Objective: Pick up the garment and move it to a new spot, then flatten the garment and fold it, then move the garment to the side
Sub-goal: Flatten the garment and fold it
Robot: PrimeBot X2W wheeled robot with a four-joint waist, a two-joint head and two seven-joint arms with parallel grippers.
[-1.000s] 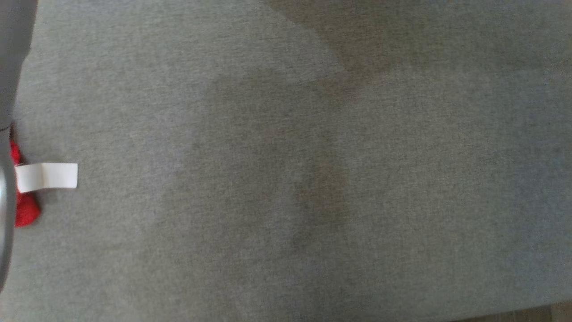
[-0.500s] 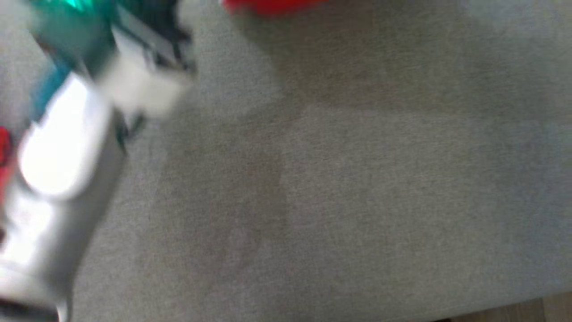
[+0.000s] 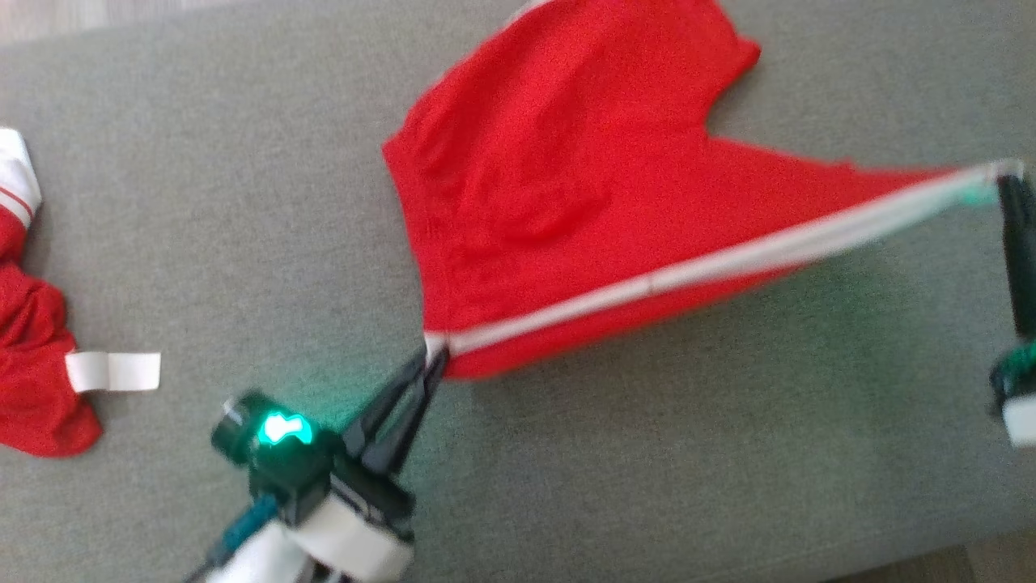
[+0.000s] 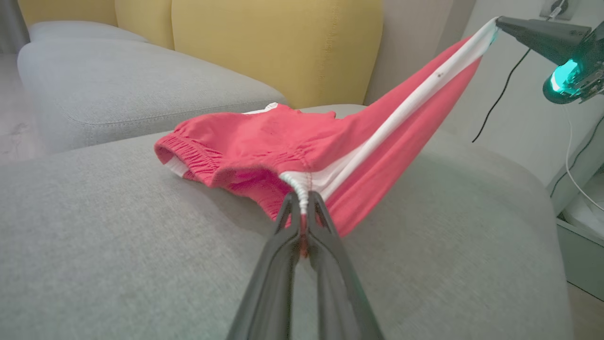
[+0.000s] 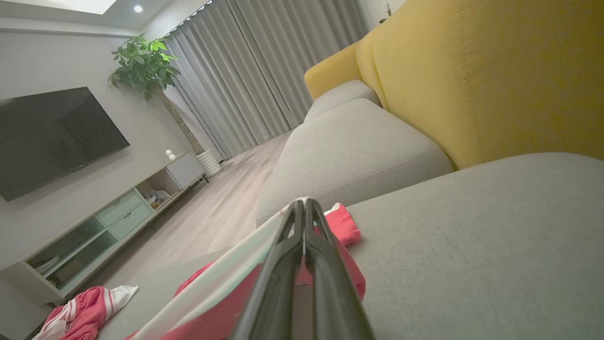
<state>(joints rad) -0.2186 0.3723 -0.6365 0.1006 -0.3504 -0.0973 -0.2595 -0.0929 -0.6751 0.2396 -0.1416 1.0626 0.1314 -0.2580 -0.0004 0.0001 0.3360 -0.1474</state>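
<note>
Left pincer (image 3: pixel 435 356) is clamped shut on the garment (image 3: pixel 566 186), tips pinching the gathered waistband right where the white side stripe (image 3: pixel 688 267) begins. Right pincer (image 3: pixel 1008 180) is closed too, gripping the other end of that stripe at the leg hem. The stripe runs taut in a straight line between the two grips.

The garment is a pair of red shorts on the grey sofa seat (image 3: pixel 243 202), from the middle out to the right. The left end sits low, just above the cushion. The right end is lifted well clear of it, so the striped edge slopes up to the right. The far part of the shorts, with the rest of the elastic waistband (image 4: pixel 188 151), lies on the cushion, a bit rumpled. The cloth under the stripe hangs free with a shadow below it.

The status lamp (image 3: pixel 283 427) on my left wrist glows green and tints the fabric near it. The one on the right wrist (image 4: pixel 564 78) glows teal.

A second red-and-white garment (image 3: pixel 32 389) lies crumpled at the left edge of the seat, well apart from the shorts, with a white tag (image 3: pixel 113 371) sticking out of it to the right.

Yellow back cushions (image 4: pixel 278 47) stand at the far side of the seat. From the right wrist I see a wall TV (image 5: pixel 52 137), a potted plant (image 5: pixel 141 66) and grey curtains (image 5: pixel 245 71).
</note>
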